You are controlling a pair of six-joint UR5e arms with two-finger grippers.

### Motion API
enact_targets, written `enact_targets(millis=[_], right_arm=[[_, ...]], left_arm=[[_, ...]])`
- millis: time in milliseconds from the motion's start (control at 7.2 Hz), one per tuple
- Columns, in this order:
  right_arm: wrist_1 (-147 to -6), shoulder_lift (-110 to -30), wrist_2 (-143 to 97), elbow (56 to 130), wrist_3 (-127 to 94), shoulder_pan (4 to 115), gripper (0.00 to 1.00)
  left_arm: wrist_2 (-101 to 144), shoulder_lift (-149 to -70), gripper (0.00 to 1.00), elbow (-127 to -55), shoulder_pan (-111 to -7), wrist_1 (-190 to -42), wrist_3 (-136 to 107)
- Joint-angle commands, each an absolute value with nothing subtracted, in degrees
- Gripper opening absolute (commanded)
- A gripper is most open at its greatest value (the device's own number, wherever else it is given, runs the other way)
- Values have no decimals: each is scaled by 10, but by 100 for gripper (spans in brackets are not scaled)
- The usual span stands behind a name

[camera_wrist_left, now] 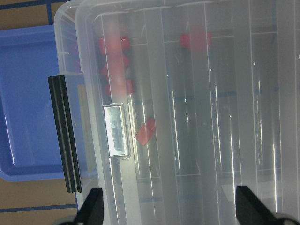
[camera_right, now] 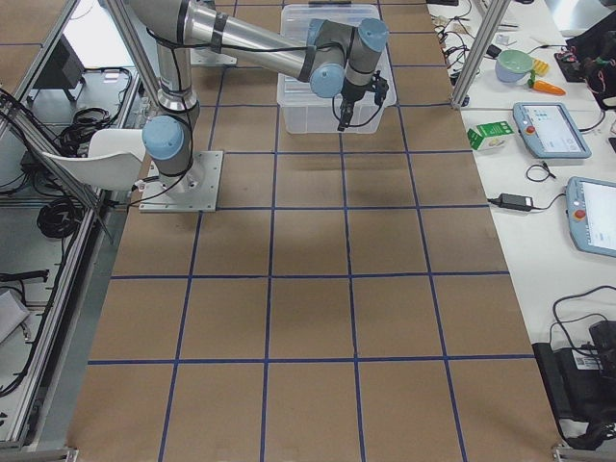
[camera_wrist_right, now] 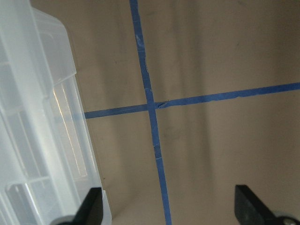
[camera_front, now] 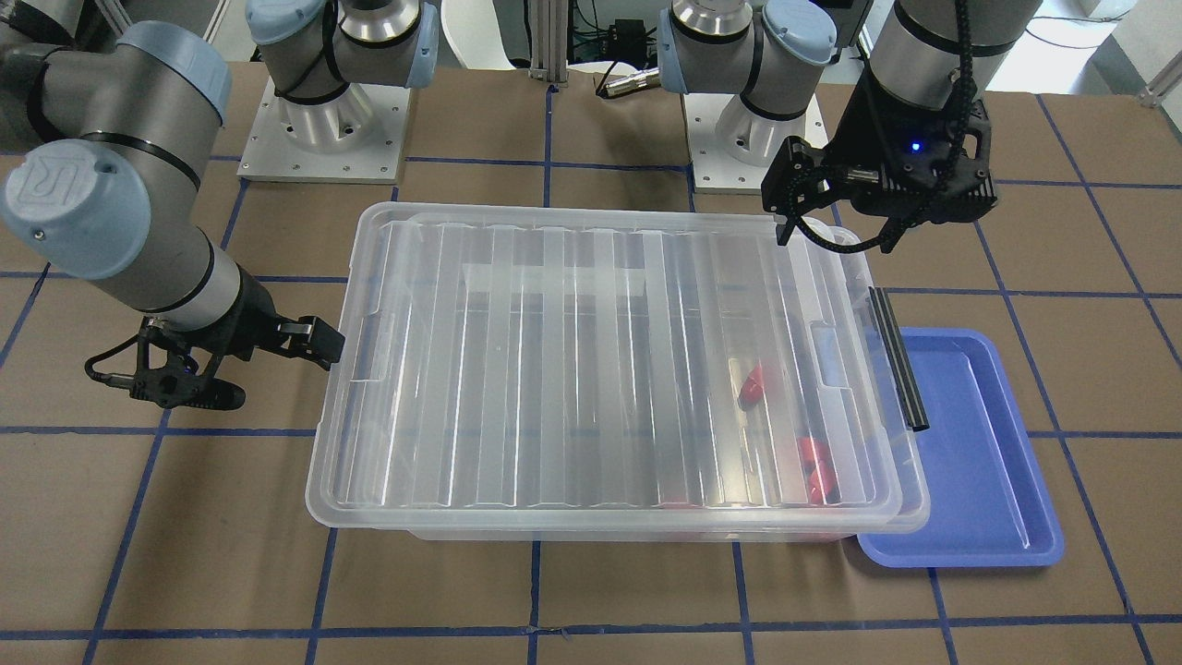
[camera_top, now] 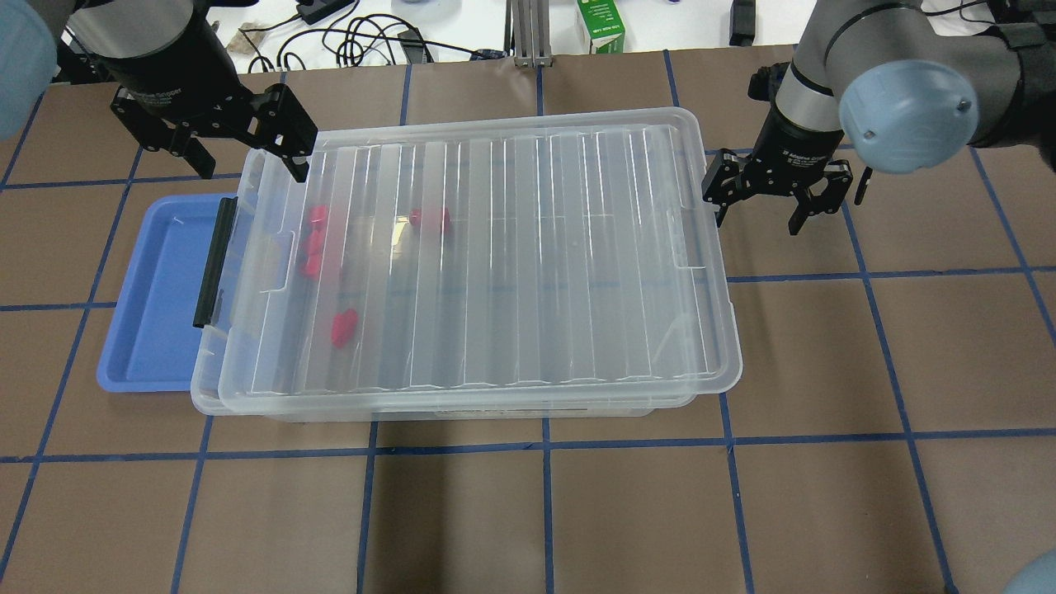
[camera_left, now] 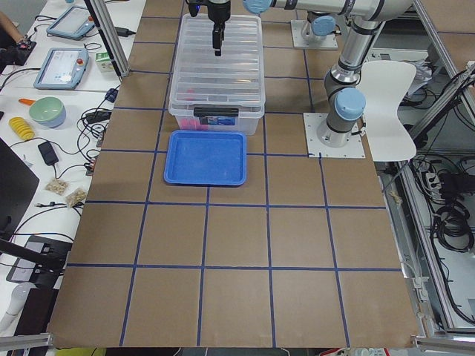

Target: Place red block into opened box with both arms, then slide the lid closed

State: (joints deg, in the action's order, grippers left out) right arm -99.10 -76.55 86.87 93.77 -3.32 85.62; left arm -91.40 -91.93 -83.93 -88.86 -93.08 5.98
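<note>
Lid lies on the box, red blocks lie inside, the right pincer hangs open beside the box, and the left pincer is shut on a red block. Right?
Not quite. The left pincer is open and empty: the left wrist view shows its fingertips wide apart over the lid. The rest holds: lid on the box, red blocks inside, right pincer open beside the box.

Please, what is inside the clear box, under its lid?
Through the clear lid, red blocks show inside the box, all toward the blue tray end. Ribs and glare blur them, so their exact count is unsure.
</note>
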Motion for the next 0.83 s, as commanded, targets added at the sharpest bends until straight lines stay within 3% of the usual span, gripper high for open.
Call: enact_targets(millis=[0,417,694], right_arm=[[-970,-786,876,895,-30,856,100],[-889,-897,878,891,-40,859,100],[-847,-920,883,895,-77,880,100]], left_arm=[[-914,-919,100,-839,-889,-931,60],[-914,-919,100,-839,-889,-931,60],[-914,-919,100,-839,-889,-931,60]])
